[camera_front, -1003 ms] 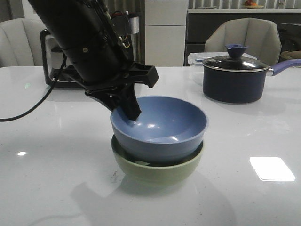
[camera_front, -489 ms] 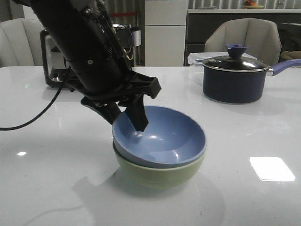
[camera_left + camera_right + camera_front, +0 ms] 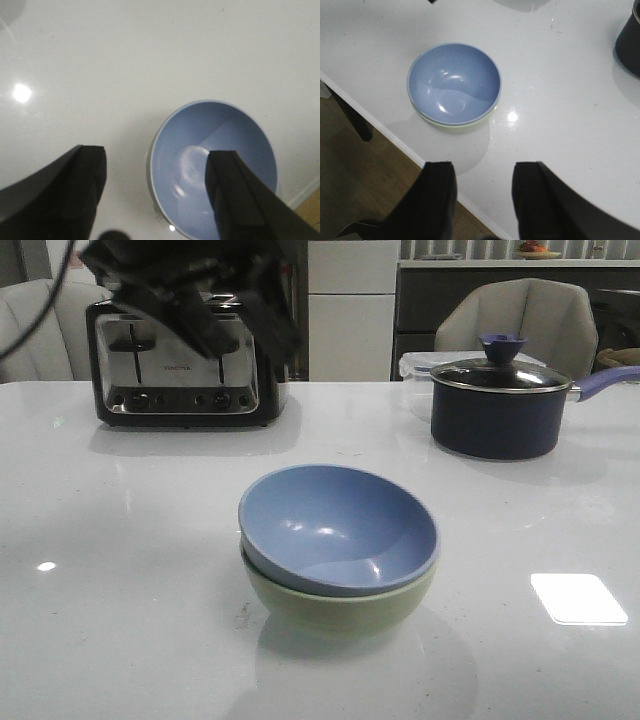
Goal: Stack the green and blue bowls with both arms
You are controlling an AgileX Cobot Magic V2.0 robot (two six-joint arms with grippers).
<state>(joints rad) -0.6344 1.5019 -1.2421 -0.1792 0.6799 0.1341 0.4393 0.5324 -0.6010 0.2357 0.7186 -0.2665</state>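
The blue bowl (image 3: 335,525) sits nested inside the green bowl (image 3: 340,605) at the middle of the white table. Nothing touches either bowl. My left arm (image 3: 190,290) is a dark blur high at the back left, above the toaster. In the left wrist view my left gripper (image 3: 156,152) is open and empty, well above the blue bowl (image 3: 200,145). In the right wrist view my right gripper (image 3: 482,167) is also open and empty. It hovers over the table's near edge, short of the blue bowl (image 3: 454,82) and the green rim (image 3: 457,126) beneath it.
A silver and black toaster (image 3: 180,365) stands at the back left. A dark saucepan (image 3: 498,410) with a blue knob and handle stands at the back right, a clear lidded box (image 3: 415,365) behind it. The table edge (image 3: 395,142) drops to a wooden floor.
My left gripper has let go of the blue bowl's rim and risen up and back to the left. The blue bowl has settled at a tilt in the green bowl.
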